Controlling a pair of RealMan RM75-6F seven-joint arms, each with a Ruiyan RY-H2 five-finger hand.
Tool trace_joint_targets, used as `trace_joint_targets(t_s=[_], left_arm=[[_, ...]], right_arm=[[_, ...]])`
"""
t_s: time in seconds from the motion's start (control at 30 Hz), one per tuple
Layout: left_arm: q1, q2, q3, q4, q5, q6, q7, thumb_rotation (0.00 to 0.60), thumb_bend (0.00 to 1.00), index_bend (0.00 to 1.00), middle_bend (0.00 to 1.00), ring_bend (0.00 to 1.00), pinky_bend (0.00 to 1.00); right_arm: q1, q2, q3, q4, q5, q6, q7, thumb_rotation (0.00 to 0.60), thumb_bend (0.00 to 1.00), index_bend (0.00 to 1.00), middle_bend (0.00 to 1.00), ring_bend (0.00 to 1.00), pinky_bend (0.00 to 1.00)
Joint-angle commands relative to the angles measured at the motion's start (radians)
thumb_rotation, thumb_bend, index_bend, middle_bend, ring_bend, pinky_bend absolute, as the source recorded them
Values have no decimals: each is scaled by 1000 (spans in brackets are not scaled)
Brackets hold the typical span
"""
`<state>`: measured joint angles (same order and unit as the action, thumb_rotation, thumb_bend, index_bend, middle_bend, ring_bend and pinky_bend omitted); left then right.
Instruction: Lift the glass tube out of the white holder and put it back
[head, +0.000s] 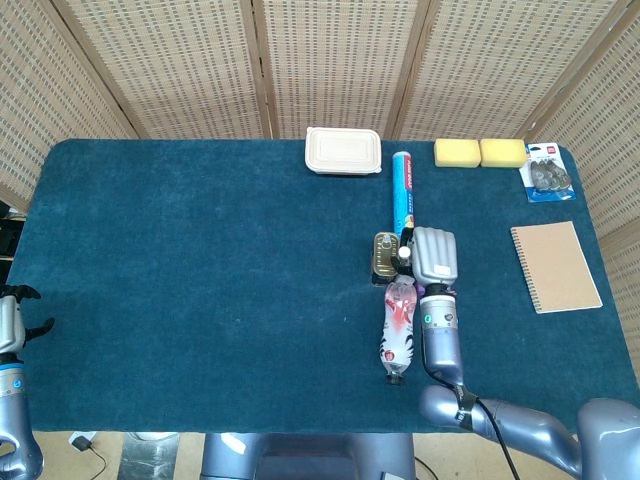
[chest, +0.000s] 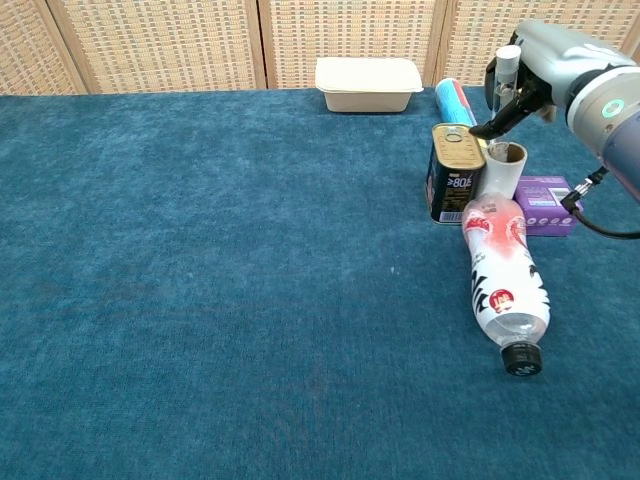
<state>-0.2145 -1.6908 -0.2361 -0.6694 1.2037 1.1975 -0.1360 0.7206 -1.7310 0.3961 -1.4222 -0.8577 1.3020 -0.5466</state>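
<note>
While the right hand (chest: 545, 70) pinches the clear glass tube with a white cap (chest: 507, 72) above the white cylindrical holder (chest: 500, 170), at its 12 o'clock, a tilted descent could tip it. Left hand (head: 10, 318): idle, fingers apart.

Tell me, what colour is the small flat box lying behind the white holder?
Purple, the small flat box, seen best in the chest view.

Holder (chest: 500, 172) between can (chest: 452, 172) and box (chest: 547, 205), bottle (chest: 505, 280) in front.
</note>
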Motion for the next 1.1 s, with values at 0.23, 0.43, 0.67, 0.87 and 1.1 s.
trace_joint_targets(t_s=[0.23,0.43,0.67,0.87,1.1], left_arm=[[0,0,0,0,0,0,0,600,153,453,419,234,316],[0,0,0,0,0,0,0,600,153,453,419,234,316],[0,0,0,0,0,0,0,600,153,454,419,234,316],[0,0,0,0,0,0,-1,600,153,452,419,234,316],[0,0,0,0,0,0,0,600,154,453,419,234,316]], right_arm=[[1,-3,3,6,-5,0,2,600,284,751,877,893,748],[1,-7,4,14,-15,3,7,600,287,763,883,898,756],[-1,-4,10,13,-27,11,13,600,289,778,896,908,762],[-3,0,13,9,-34,19,12,600,300,784,906,915,767],[-5,3,14,5,-40,25,8,600,304,785,922,926,773]])
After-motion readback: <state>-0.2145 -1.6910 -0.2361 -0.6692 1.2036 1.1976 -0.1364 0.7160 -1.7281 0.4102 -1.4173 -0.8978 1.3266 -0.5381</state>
